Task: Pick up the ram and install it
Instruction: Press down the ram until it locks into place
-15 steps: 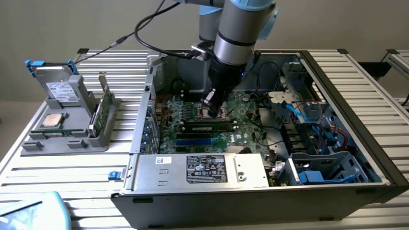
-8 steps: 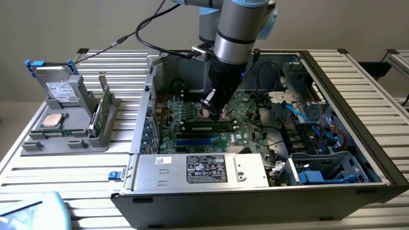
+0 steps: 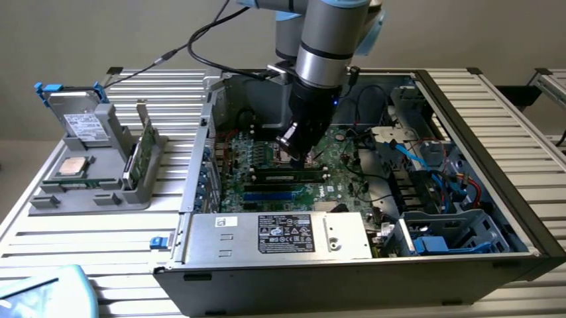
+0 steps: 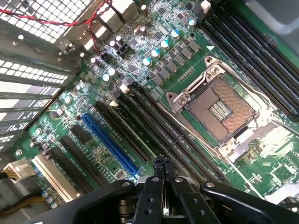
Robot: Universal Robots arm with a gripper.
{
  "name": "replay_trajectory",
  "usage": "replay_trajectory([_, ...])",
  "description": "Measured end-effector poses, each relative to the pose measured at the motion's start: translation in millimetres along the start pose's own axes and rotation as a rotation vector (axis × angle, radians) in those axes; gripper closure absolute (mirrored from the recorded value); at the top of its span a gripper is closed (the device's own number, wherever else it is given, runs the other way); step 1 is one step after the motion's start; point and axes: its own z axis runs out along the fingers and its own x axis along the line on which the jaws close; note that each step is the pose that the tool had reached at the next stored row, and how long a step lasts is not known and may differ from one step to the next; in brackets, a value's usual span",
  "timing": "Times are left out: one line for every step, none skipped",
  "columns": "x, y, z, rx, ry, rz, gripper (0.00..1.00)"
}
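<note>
Open computer case point(image 3: 495, 165) with green motherboard point(image 4: 93, 140), empty processor socket point(image 4: 219, 109), grey power supply point(image 3: 278, 235), beside grey parts tray point(image 3: 89, 192).

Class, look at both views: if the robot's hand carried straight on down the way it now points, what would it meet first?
Most likely the long dark-green memory stick seated across the green motherboard. The shut hand points down right over it; whether they already touch is unclear.

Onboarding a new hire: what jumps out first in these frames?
The robot arm reaching down into the open computer case, its shut gripper just above the motherboard's black memory slots. Next, the empty processor socket beside those slots. A ram stick lies seated on the board under the arm.
</note>
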Motion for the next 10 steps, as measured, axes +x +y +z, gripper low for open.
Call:
replay_trajectory([0.0,0.1,0.0,-0.0010,-0.0006,0.010,0.90])
replay_trajectory([0.0,0.1,0.0,-0.0023,-0.0012,0.021,0.90])
replay_trajectory([0.0,0.1,0.0,-0.0035,-0.0018,0.031,0.90])
replay_trajectory([0.0,0.1,0.0,-0.0048,-0.0024,0.041,0.90])
replay_trajectory([0.0,0.0,0.0,-0.0062,-0.0031,0.052,0.90])
replay_trajectory([0.0,0.1,0.0,-0.0075,-0.0036,0.062,0.90])
replay_trajectory([0.0,0.1,0.0,-0.0089,-0.0041,0.074,0.90])
replay_trajectory([0.0,0.1,0.0,-0.0102,-0.0048,0.084,0.90])
replay_trajectory([0.0,0.0,0.0,-0.0115,-0.0055,0.095,0.90])
replay_trajectory([0.0,0.1,0.0,-0.0129,-0.0062,0.105,0.90])
